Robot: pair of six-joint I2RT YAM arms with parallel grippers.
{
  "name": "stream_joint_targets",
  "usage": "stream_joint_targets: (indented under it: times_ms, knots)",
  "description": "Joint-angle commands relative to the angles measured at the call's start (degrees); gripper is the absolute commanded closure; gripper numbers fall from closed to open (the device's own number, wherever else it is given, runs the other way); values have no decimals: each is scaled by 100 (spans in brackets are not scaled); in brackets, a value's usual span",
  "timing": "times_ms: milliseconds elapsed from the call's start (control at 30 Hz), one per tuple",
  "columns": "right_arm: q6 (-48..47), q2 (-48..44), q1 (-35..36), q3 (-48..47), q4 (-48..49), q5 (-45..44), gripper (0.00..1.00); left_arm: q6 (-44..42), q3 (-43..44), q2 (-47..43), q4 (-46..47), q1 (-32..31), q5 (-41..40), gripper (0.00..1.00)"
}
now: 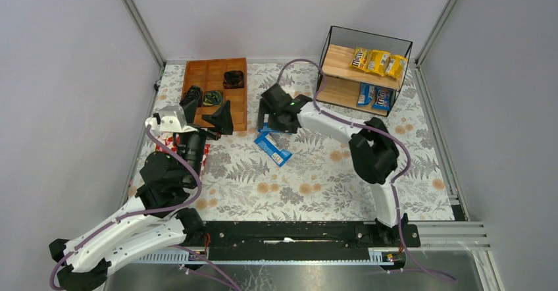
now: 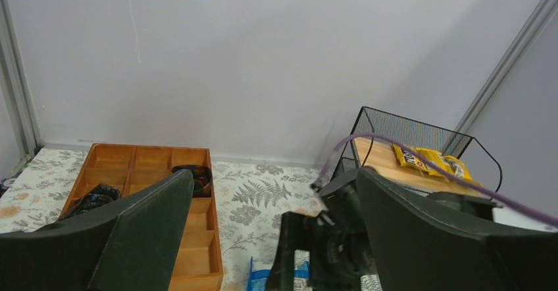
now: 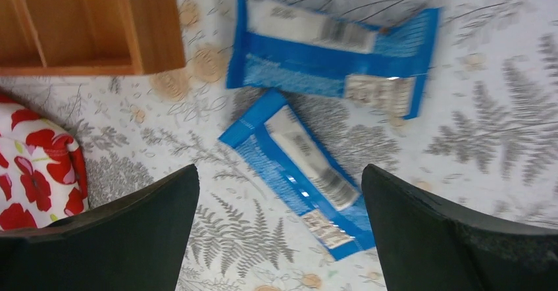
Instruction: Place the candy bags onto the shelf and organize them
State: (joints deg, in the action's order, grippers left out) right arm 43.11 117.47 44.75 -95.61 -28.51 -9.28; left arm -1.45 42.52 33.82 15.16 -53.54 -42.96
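1. At the far left, the left gripper is seen over the near-left part of a wooden tray in the top view. Its two fingers are spread wide, with nothing between them.
2. A red-and-white floral pouch lies on the fern-patterned tablecloth, near the tray's near corner. The left arm partly covers it in the top view.
3. The wooden tray lies flat at the back left and is divided into compartments. Three small dark items sit in separate compartments: one in the right cell of the second row from the back and two in the row in front of it. They are too small to identify.
4. At the centre, the right gripper points down at the table. Its fingers are wide apart and hold nothing.
5. Two blue candy bags lie flat on the cloth below the right gripper, just right of the tray. The nearer one is angled, and its upper corner meets the other bag's lower edge.
6. At the back right stands the shelf, a black wire frame with two wooden boards. Three yellow candy bags lie side by side on the right part of its upper board. Two shelved blue bags sit side by side on the lower board.
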Motion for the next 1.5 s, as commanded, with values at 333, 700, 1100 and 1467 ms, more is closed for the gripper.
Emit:
stream_joint_targets:
  times_ms: [333, 700, 1100, 1467]
  knots:
    - [-100, 618, 944, 84, 769, 1735, 7, 82, -68, -271, 246, 12, 42, 1]
    - [34, -89, 352, 1357, -1, -88, 5, 127, -51, -288, 209, 14, 77, 1]
    - [-874, -170, 535, 479, -816, -1054, 4, 137, -31, -319, 163, 12, 126, 1]
    - [-1083, 2343, 1672, -3392, -3615, -3197, 5, -2, -7, -438, 271, 14, -168, 1]
